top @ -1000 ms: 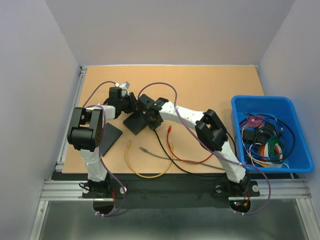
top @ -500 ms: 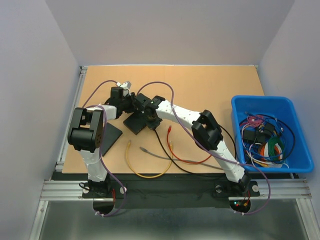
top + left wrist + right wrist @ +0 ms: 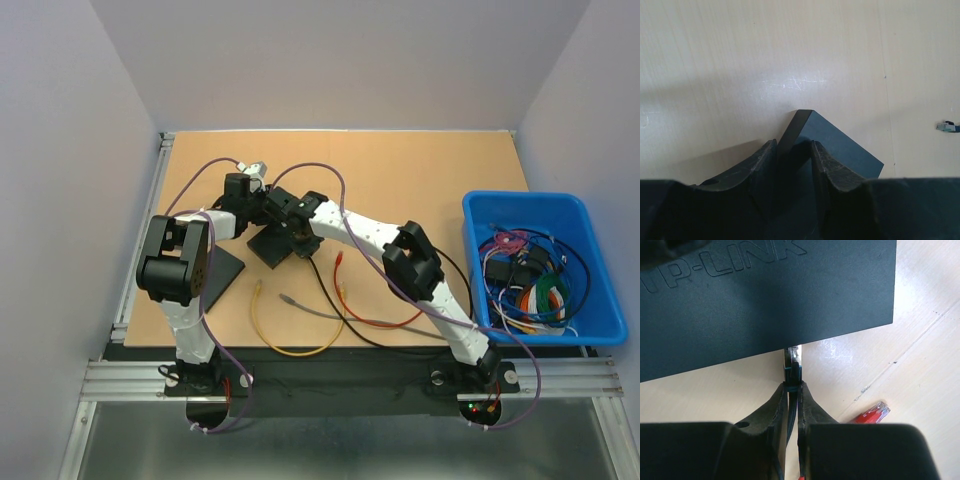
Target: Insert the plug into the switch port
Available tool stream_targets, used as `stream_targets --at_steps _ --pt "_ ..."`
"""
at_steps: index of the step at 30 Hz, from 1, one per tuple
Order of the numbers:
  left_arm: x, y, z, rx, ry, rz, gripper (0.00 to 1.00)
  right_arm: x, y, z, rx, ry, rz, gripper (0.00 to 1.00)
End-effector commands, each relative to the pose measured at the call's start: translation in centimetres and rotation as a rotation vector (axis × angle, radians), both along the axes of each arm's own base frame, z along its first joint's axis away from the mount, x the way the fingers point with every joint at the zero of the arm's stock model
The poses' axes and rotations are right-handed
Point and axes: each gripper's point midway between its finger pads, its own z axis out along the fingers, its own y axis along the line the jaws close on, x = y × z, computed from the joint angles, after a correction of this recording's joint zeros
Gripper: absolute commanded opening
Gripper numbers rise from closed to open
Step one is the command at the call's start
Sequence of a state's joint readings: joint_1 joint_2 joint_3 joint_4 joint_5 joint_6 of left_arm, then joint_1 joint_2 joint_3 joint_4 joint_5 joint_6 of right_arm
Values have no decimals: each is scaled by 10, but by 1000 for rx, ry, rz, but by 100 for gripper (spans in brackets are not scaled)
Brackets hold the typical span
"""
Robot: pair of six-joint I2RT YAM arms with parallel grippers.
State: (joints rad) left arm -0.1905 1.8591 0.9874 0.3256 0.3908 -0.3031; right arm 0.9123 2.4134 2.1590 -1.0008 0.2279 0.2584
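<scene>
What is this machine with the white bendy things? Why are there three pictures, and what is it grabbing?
Those are two robot arms, a left arm and a right arm, bolted to a wooden table. One picture looks down from above. The other two come from little cameras on the wrists, so you see each arm's own fingers. Each arm ends in a pincer with two fingers. The left pincer grips a corner of a flat black box, a network switch. The right pincer pinches a small plug, right at the box's edge. A yellow cable and a red cable lie loose on the table, and a blue bin holds more cables.
</scene>
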Motion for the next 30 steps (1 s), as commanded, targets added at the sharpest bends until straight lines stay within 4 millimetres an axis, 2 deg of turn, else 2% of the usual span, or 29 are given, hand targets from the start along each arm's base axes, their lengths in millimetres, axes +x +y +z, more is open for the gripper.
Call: stream_targets --at_steps 1,3,4,5,8,9,15,26,30 --pt "-32 -18 -20 3 99 -96 43 29 32 45 149 -177 20 0" --pt "-33 -20 -21 -1 100 -106 43 33 35 48 175 -208 28 0" --pt "-34 -22 -22 -8 105 -114 43 30 29 39 154 -206 33 0" --pt "-35 -22 -25 -6 110 -119 43 34 33 49 184 -237 35 1" --pt "-36 -22 -28 -5 114 -128 42 34 26 44 175 -262 38 0" --pt "-36 -23 -28 -5 115 -130 42 37 29 53 202 -289 37 0" --pt "-36 -24 -27 -5 111 -138 42 43 33 66 266 -363 47 0" --pt "-37 -24 -33 14 127 -144 42 52 35 57 283 -405 34 0" --pt "-38 -26 -35 17 137 -150 41 55 36 64 309 -444 21 0"
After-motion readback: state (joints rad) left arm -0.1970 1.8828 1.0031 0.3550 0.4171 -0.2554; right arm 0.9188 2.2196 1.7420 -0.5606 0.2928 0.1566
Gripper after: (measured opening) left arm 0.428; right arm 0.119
